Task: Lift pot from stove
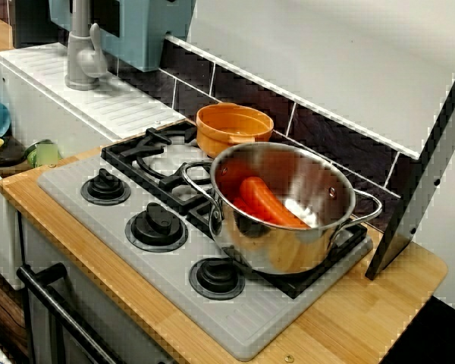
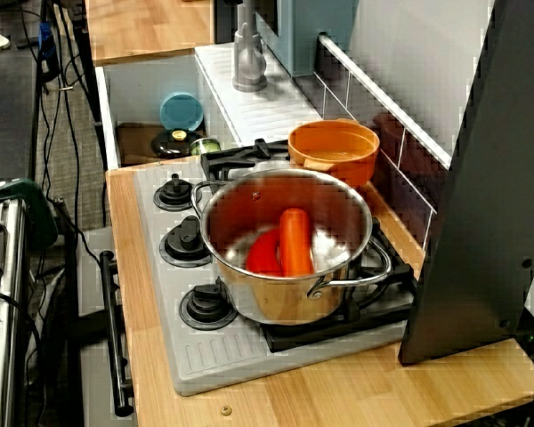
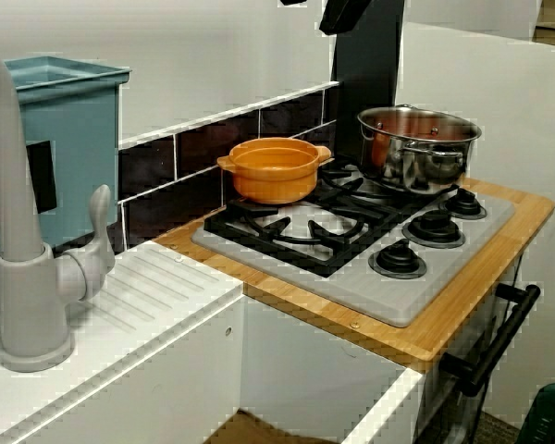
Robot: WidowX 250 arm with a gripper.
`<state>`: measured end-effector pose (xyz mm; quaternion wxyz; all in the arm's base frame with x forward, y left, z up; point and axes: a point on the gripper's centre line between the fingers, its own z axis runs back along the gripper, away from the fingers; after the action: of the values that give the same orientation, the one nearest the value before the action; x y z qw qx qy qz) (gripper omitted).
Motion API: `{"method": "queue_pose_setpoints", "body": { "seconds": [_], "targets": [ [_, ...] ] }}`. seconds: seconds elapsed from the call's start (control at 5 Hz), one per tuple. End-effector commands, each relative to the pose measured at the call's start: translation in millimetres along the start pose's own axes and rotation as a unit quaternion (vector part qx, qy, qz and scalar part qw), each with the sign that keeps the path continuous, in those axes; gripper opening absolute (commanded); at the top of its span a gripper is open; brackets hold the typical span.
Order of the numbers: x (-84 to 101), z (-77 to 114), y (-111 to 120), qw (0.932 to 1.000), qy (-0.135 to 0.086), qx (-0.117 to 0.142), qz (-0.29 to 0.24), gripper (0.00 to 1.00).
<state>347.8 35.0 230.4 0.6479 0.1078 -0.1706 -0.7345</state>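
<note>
Pincer open. Orange pot [image 1: 234, 127] on stove [image 1: 136, 201] back grate, beside steel pot [image 1: 284, 205]; likely light, rigid plastic, grip rim or side tab.

The steel pot [image 1: 288, 208] hides part of the orange pot [image 1: 233, 127].

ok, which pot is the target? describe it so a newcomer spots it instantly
Find the grey stove set in the wooden counter. On its black grates, at the back by the dark tiled wall, sits the pot. It is small, orange and empty, with short tab handles, unlike the big shiny steel pot holding orange food.
</note>
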Motion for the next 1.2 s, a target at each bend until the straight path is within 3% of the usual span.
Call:
{"method": "queue_pose_setpoints", "body": {
  "seconds": [0.0,0.4,1.0],
  "targets": [
    [0.0,0.0,0,1.0,0.0,0.0,0.0,1.0],
    [2.2,-32.3,-15,0.9986,0.029,0.034,-0.027,1.0],
    [21.1,-71.9,-12,0.9964,0.025,0.049,-0.064,1.0]
  ]
}}
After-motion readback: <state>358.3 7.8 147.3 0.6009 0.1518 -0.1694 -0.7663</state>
